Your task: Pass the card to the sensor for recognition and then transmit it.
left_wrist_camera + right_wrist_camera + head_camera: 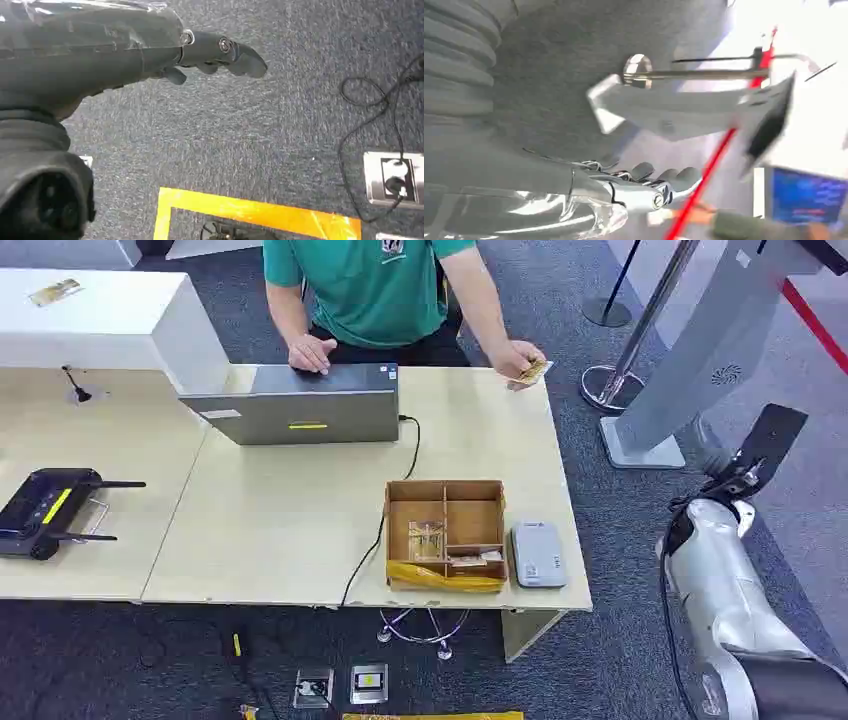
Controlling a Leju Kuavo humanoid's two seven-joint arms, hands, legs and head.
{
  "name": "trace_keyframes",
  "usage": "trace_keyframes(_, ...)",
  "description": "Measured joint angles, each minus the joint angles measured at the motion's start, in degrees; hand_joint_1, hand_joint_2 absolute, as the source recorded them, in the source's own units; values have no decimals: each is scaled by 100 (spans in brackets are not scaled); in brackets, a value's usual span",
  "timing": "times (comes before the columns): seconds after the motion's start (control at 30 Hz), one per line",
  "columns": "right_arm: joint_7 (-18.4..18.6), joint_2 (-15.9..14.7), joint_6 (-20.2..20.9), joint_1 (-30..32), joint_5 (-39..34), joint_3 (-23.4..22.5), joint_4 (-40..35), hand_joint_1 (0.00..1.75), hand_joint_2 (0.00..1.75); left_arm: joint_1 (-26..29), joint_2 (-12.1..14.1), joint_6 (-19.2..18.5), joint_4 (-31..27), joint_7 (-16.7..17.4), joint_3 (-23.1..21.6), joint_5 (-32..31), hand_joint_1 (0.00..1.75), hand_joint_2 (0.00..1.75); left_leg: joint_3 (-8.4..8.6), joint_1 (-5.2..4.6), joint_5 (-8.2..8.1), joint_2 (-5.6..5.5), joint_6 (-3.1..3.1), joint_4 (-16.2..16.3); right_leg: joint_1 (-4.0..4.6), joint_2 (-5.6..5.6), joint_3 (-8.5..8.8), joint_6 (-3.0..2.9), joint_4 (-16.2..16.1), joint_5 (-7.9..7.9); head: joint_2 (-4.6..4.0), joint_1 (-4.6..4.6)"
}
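Observation:
A person in a green shirt stands behind the table (300, 540) and holds a yellowish card (534, 371) out over its far right corner. The grey card sensor (538, 554) lies at the table's front right, beside a compartmented cardboard box (445, 532) with small items in it. My right arm reaches up at the table's right side, its hand (728, 478) apart from the card. In the right wrist view the silver right hand (644, 186) has its fingers stretched out and holds nothing. My left hand (220, 52) hangs over the carpet with nothing in it.
A grey laptop (300, 405) with a black cable stands at the table's back. A black device with antennas (50, 510) lies at the left. A white kiosk stand (690, 360) and stanchion posts (625, 330) are to the right. Floor sockets (395, 180) and yellow tape (250, 212) are below.

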Motion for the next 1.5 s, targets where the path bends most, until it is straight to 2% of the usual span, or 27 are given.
trace_keyframes(0.2,162,0,-42,-183,1742,524,-914,0,175,1,68,-232,0,-199,-120,-57,0,0,-2,0,1,2,-1,0,0,3,-2,0,2,0,0,-2)
trace_keyframes(0.33,190,17,89,-435,3268,960,-1499,0,175,2,162,-358,0,-399,-258,-88,0,0,-3,1,2,0,-2,-1,1,1,-3,0,5,0,0,-2)
trace_keyframes(0.53,214,48,30,-796,5456,1661,-1844,0,175,-1,306,-459,0,-531,-446,-85,0,0,-4,3,4,-3,-5,-2,4,0,-4,-1,7,0,0,0)
trace_keyframes(0.6,210,57,26,-877,5949,1876,-1883,0,175,-2,356,-468,0,-536,-496,-72,0,0,-4,3,4,-3,-5,-1,4,0,-4,-1,7,0,0,0)
trace_keyframes(0.8,269,96,98,-1006,6502,2356,-1898,0,175,-1,496,-477,0,-538,-610,-37,0,0,-5,3,4,-5,-5,-1,3,-1,-4,-1,6,0,0,0)
trace_keyframes(0.97,337,153,231,-1085,6635,2708,-1891,0,175,-2,583,-474,0,-538,-710,-29,0,0,-5,3,4,-5,-5,-1,3,-3,-6,-1,6,0,0,0)
trace_keyframes(1.5,697,190,557,-1080,6838,3097,-1776,0,175,0,730,-470,0,-538,-848,22,0,0,-6,3,4,-6,-5,-1,3,-1,-9,-1,6,0,0,2)
